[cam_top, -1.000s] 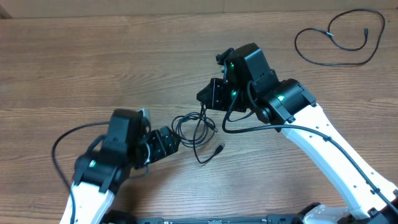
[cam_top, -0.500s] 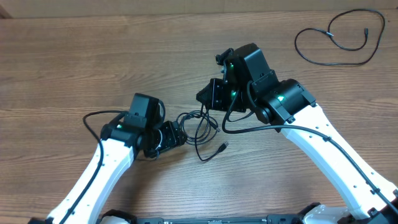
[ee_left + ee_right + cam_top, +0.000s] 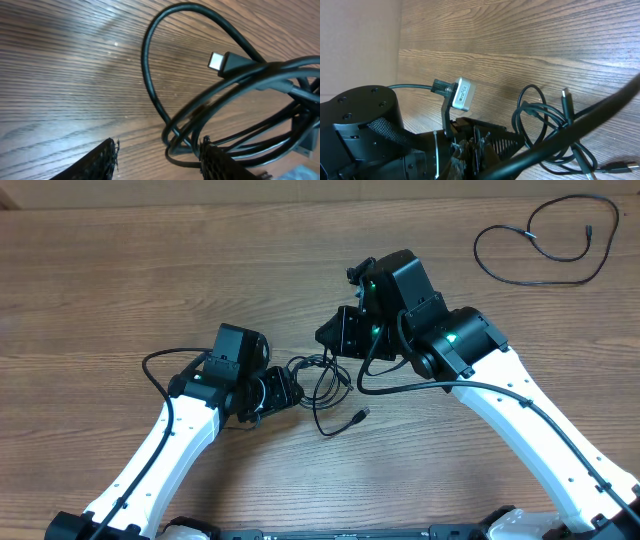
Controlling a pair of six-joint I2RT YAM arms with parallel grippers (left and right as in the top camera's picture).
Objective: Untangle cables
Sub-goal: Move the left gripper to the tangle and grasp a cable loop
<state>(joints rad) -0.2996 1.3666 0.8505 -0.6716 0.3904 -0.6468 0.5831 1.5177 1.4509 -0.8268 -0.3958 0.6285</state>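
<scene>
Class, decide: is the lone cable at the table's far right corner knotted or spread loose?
Spread loose. The lone cable lies in an open loop on the table, well apart from the tangled bundle at centre.

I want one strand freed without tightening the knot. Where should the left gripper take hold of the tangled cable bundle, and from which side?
Probably the outer loop on the left side of the cable bundle, approached low from the left, where the left gripper faces it. There a single strand curves clear of the crossings, so fingers can straddle it; the middle is stacked strands.
</scene>
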